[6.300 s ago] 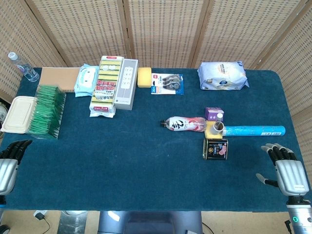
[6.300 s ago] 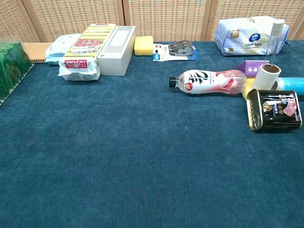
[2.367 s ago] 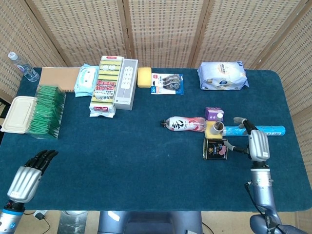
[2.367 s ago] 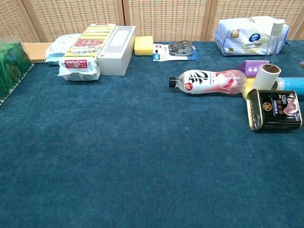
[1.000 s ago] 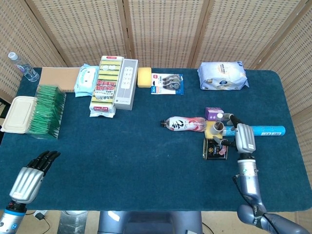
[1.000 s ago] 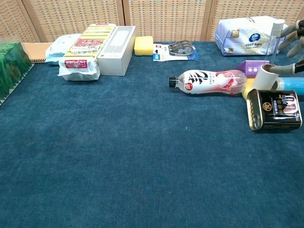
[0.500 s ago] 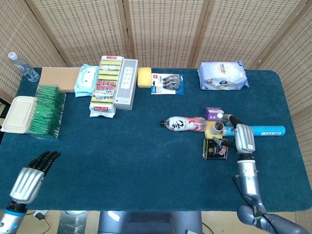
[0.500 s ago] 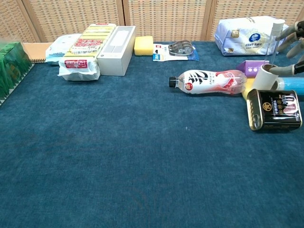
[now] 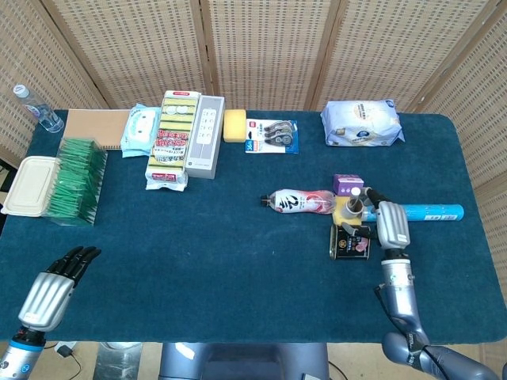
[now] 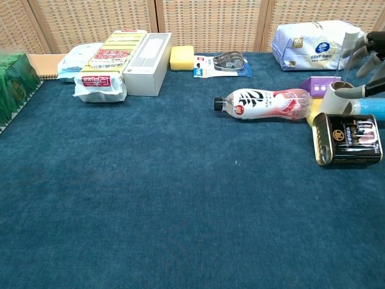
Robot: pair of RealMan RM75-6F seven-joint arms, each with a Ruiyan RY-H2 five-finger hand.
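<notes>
Right hand (image 9: pixel 393 222) has crept left onto the upright cardboard tube (image 9: pixel 354 207) at frame right: fingers spread, nothing gripped. Left hand (image 9: pixel 54 286) idle, fingers apart, lower left.

The right hand (image 9: pixel 394 224) is hemmed in by a tight cluster: the dark tin (image 9: pixel 349 242), the upright paper roll (image 9: pixel 354 207), the purple box (image 9: pixel 346 185), the lying pink bottle (image 9: pixel 299 202) and the blue tube (image 9: pixel 428 212) are packed just beside one another. Broad bare blue cloth (image 9: pixel 214 261) is left open through the table's middle and near edge, where the left hand (image 9: pixel 54 289) is unobstructed. The far edge is blocked by sponge packs (image 9: pixel 172 138), a white box (image 9: pixel 204 135) and a wipes pack (image 9: pixel 362 122).
</notes>
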